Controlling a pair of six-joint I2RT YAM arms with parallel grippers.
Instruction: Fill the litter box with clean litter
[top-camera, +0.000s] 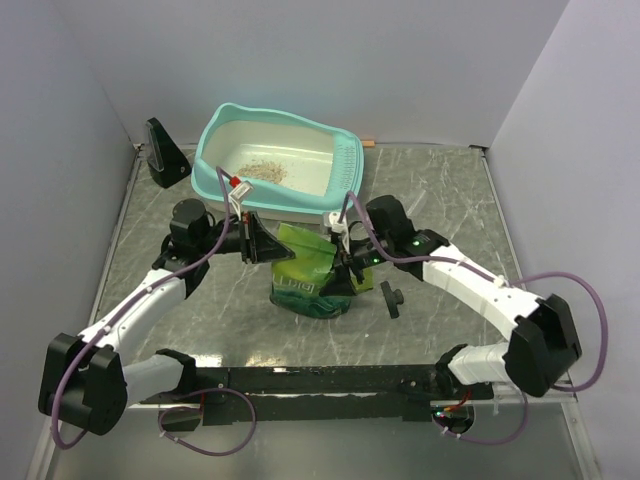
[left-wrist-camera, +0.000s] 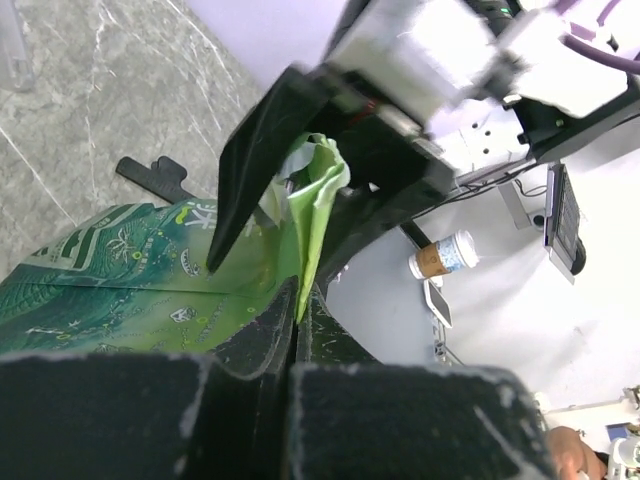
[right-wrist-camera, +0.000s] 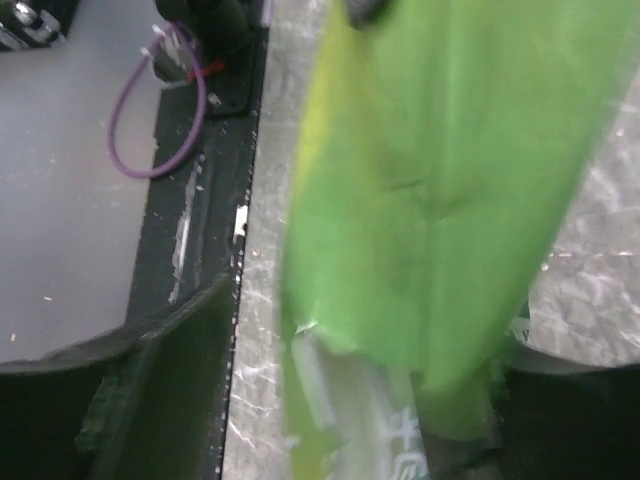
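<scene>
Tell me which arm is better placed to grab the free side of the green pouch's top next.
Right, probably. The right gripper has its open jaws straddling the top of the green pouch. The left gripper is shut on the pouch's other edge, so it is occupied.

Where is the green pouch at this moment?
In the top view the green pouch is mid-table, on the near side of the litter box, between the left gripper and the right gripper.
</scene>
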